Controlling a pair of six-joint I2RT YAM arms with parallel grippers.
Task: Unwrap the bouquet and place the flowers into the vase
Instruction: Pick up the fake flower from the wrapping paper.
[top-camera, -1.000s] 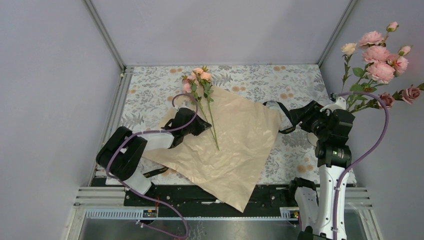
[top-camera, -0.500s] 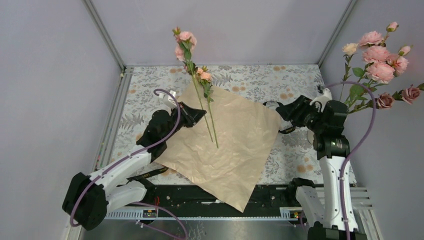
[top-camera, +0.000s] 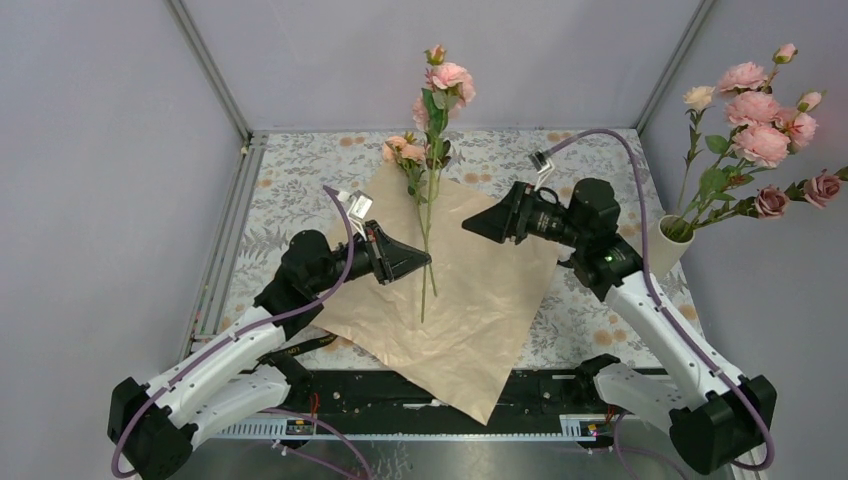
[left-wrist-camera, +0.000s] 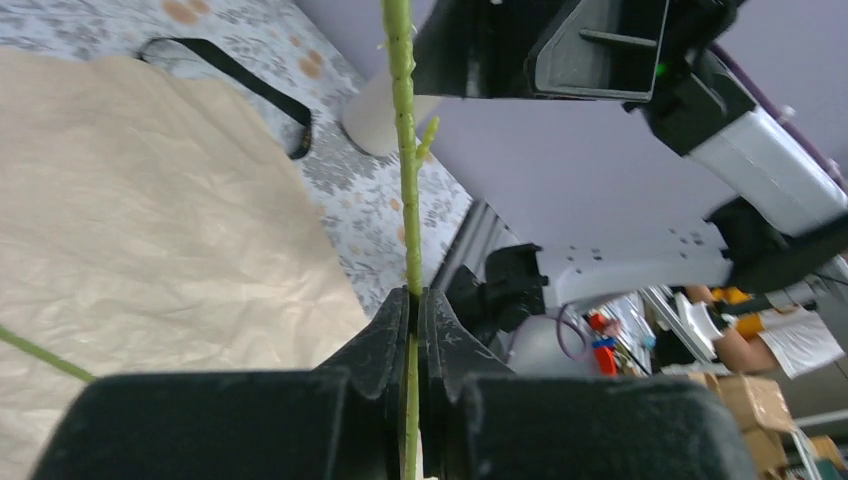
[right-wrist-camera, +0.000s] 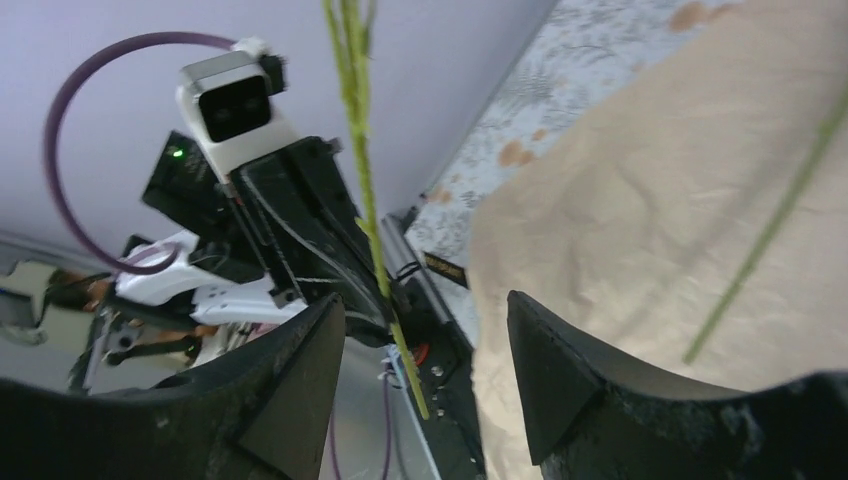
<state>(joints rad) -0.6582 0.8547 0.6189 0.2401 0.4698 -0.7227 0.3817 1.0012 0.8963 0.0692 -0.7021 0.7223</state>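
Observation:
My left gripper (top-camera: 420, 262) is shut on the thin green stem (left-wrist-camera: 405, 150) of a pink rose (top-camera: 447, 78) and holds it upright over the unfolded tan paper (top-camera: 470, 300). In the left wrist view the jaws (left-wrist-camera: 415, 296) pinch the stem tightly. My right gripper (top-camera: 468, 226) stands open just right of that stem, nothing between its fingers. From the right wrist the stem (right-wrist-camera: 355, 120) hangs ahead of the open gripper (right-wrist-camera: 425, 310). A second flower (top-camera: 405, 150) lies on the paper. The cream vase (top-camera: 668, 245) at the right holds several roses (top-camera: 760, 130).
A black ribbon (left-wrist-camera: 240, 80) lies on the floral tablecloth (top-camera: 300, 170) beside the paper. The paper's near corner hangs over the front rail (top-camera: 480, 400). Grey walls with metal posts (top-camera: 210, 70) enclose the table on three sides.
The left gripper has lifted the rose, now upright. The right arm has swung left, away from the vase toward the stem, its jaws opening wider.

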